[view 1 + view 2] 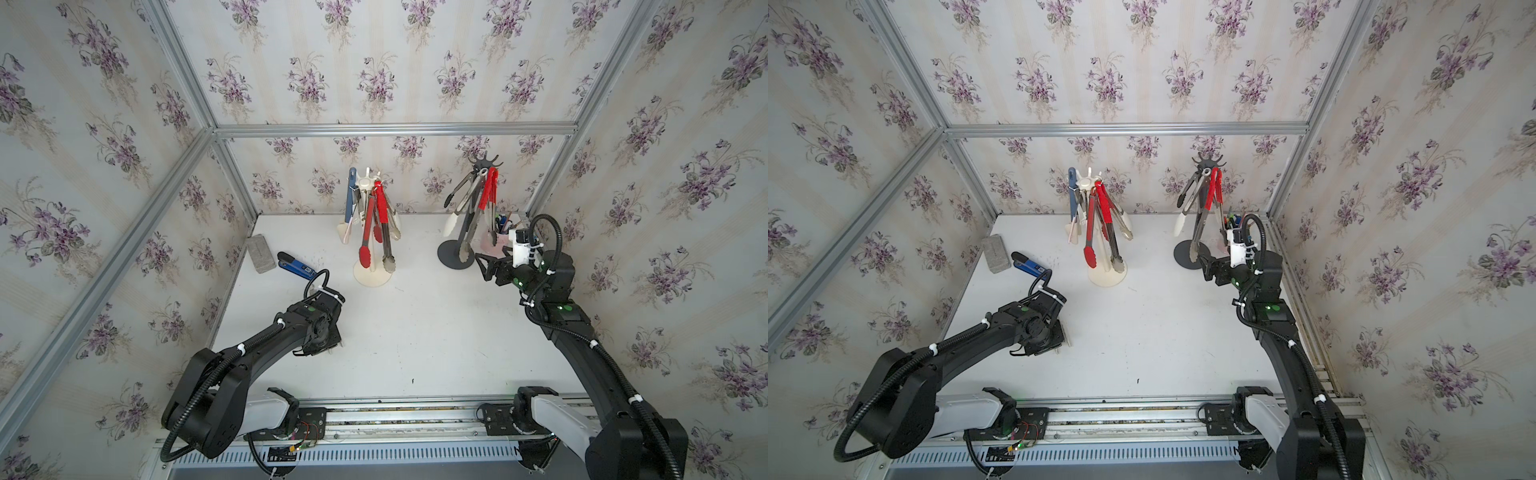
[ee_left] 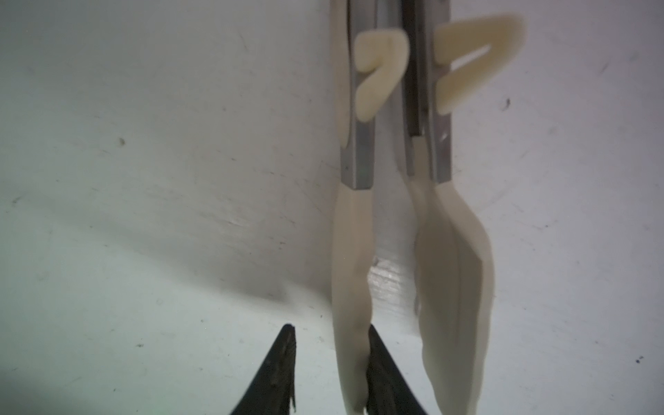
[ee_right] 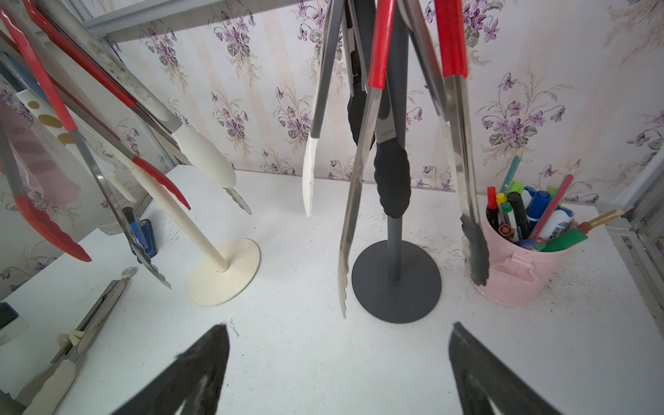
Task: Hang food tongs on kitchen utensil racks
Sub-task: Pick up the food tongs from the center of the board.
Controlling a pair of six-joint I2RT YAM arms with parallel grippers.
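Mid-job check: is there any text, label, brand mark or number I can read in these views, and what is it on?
No text reads clearly in any view.
Small stamp on the black-handled tongs: too small to read.
Blue print on the white marker in the pink cup: blurred.
White label on the blue stapler-like item: too small to read.

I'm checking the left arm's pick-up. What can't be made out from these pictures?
- Left gripper: jaws hidden under its own wrist in both top views.
- Cream-tipped steel tongs: handle end cut off at the left wrist view's edge.
- Dark grey utensil rack: hooks cut off at the right wrist view's edge.
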